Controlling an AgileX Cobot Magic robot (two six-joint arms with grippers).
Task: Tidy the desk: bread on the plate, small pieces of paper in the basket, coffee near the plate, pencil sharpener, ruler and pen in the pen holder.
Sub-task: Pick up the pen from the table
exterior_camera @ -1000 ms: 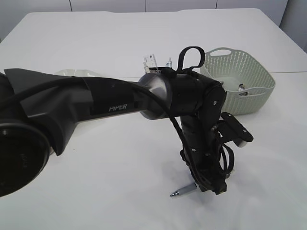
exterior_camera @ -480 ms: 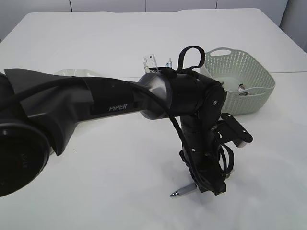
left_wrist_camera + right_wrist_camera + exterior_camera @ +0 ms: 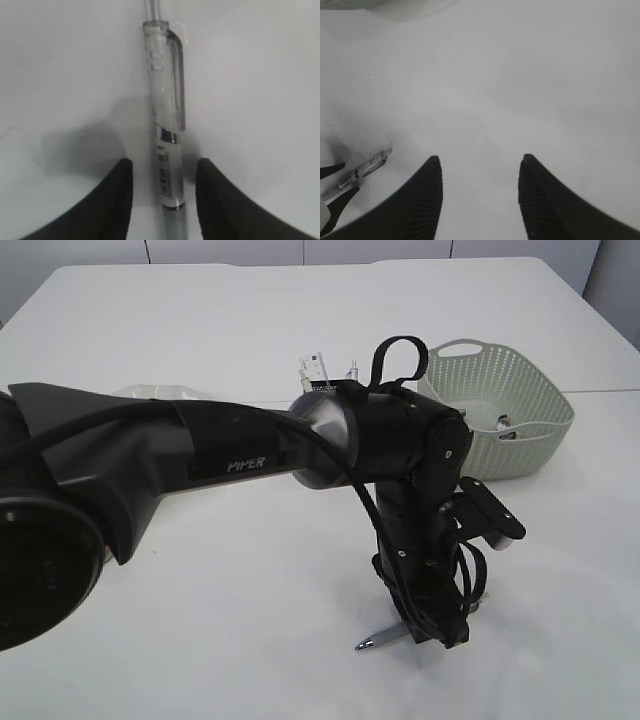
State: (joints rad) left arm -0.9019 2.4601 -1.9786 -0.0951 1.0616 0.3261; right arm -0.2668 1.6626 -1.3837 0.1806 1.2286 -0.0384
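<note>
A clear pen with a silver tip (image 3: pixel 370 643) lies on the white table at the front. My left gripper (image 3: pixel 432 632) points straight down over it. In the left wrist view the pen (image 3: pixel 167 125) lies lengthwise between the two open fingers (image 3: pixel 165 167), with a gap on each side. My right gripper (image 3: pixel 480 162) is open and empty above bare table; its view shows the pen (image 3: pixel 366 169) at the lower left. The pen holder (image 3: pixel 322 370) stands behind the left arm, mostly hidden, with items sticking out. The plate (image 3: pixel 160 392) shows partly at the back left. Bread, coffee and paper are not visible.
A pale green basket (image 3: pixel 525 405) stands at the back right with small items inside. The big black left arm (image 3: pixel 250 460) crosses the middle of the exterior view and hides much of the table behind it.
My left gripper has shifted slightly sideways around the pen. The pen has barely shifted.
</note>
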